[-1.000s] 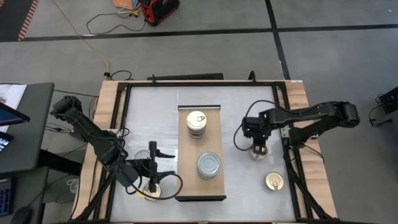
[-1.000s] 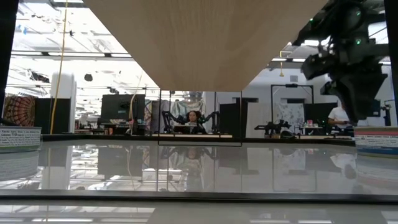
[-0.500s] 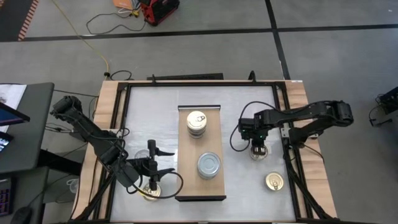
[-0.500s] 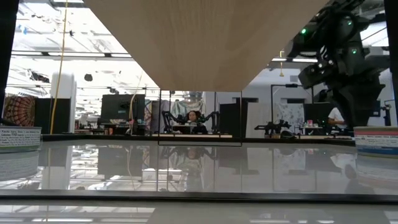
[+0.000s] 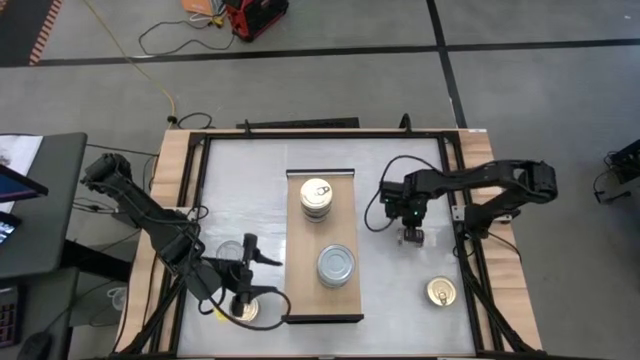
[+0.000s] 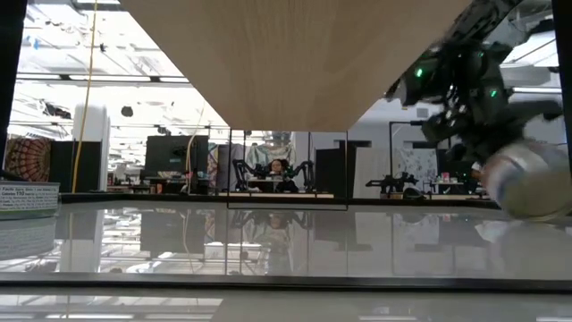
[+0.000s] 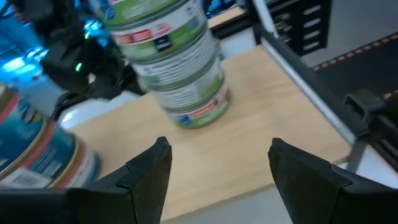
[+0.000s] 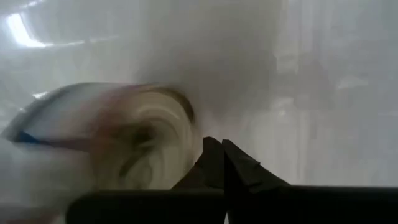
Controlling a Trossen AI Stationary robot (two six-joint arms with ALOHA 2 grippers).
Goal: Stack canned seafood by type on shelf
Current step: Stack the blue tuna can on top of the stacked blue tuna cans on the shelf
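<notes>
The shelf [image 5: 322, 243] is laid along the middle of the counter [image 5: 260, 170], and two stacks of cans are set on it: one [image 5: 317, 198] toward the far end, one [image 5: 337, 267] toward the near end. A can [image 5: 246, 309] is placed beside the shelf's near left corner, under the left end effector [image 5: 241, 298]. Another can [image 5: 441, 292] is placed well right of the shelf, with the right end effector [image 5: 413, 237] positioned between them, farther back.

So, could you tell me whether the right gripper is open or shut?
Shut: the right gripper has its fingertips pressed together, holding nothing, with a can beside it.

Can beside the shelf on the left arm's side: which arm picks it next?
Left. The left gripper hangs open right over that can; the right gripper is shut, beyond the shelf.
</notes>
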